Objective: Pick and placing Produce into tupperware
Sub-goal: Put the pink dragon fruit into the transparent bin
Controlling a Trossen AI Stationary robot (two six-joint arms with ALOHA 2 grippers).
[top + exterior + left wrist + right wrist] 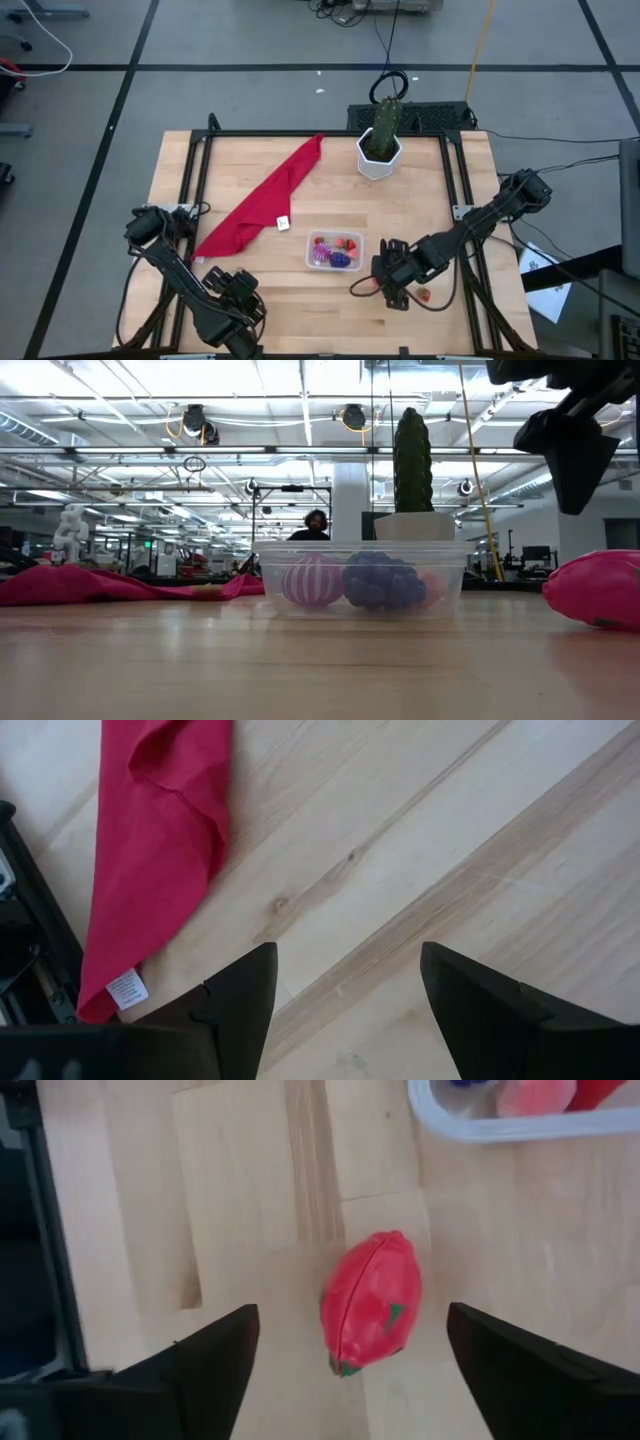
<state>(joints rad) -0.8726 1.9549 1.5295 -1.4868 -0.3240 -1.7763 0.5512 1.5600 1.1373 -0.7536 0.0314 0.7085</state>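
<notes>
The right end effector (350, 1365) hangs over the tabletop (270, 290) near its right edge, its fingers spread wide with nothing between them but air. Directly below, between the two fingers as the right wrist view shows it, lies a red toy fruit (371, 1302) with a small green stem, resting on the wood and touched by neither finger. The low view shows the same fruit as a pink-red lump at the right, with the dark end effector above it and clear of it.

Just beside it, toward the middle of the tabletop, stands the tupperware (334, 251). It already holds several pieces of produce: a pink striped ball (313, 581), a purple bunch (382, 582) and some red pieces behind.

The left end effector (345, 1005) waits near the front left corner, fingers apart and empty, close to the red cloth (265, 200). A cactus pot (380, 150) stands at the back.

By my reading, most of the work is done: the red fruit looks like the last piece outside the tupperware, still to be gripped, lifted and dropped in.
</notes>
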